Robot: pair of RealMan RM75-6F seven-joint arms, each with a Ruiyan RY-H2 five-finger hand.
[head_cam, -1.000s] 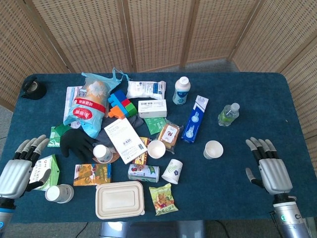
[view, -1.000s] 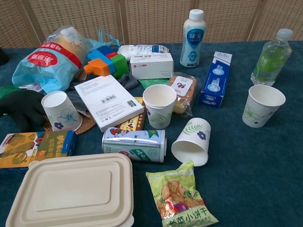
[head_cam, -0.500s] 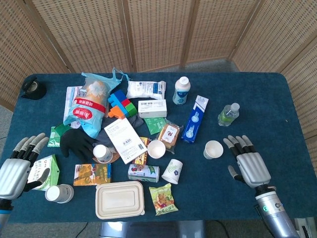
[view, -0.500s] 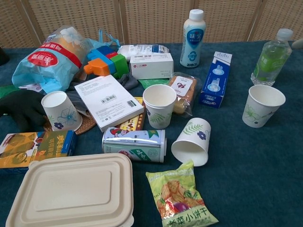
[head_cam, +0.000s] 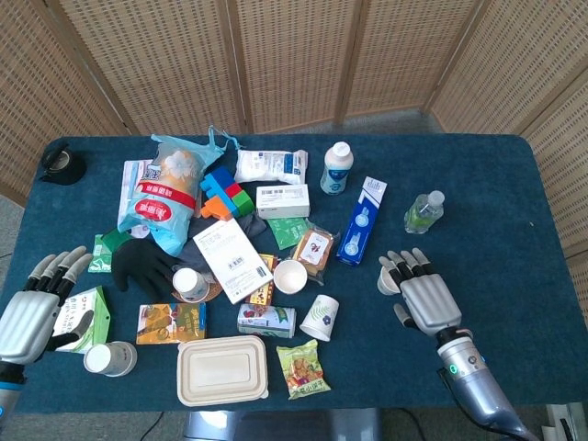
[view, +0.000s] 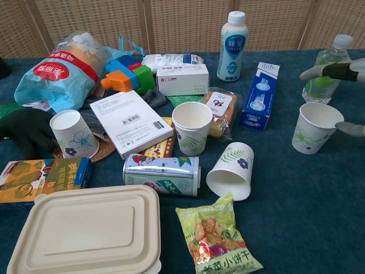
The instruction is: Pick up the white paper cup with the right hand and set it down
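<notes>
**Right hand closing in on the lone cup to the right of the clutter**

Head view: the white paper cup (head_cam: pixel 390 277) stands upright on the blue table (head_cam: pixel 514 184), off to the right of the clutter and well short of the right edge, with the small water bottle (head_cam: pixel 424 212) behind it. The right hand (head_cam: pixel 423 296) hovers over its near side, fingers spread and pointing away, holding nothing. The left hand (head_cam: pixel 35 308) hovers open at the left edge.

Chest view: the white paper cup (view: pixel 315 127) looks empty, thin-walled and very light, so it should crush or tip under a hard squeeze. A gentle grip around the mid-wall, below the rolled rim, seems best. Fingertips (view: pixel 319 71) of the right hand reach in above the rim and a thumb tip shows just beside the wall; whether anything touches cannot be told.
</notes>
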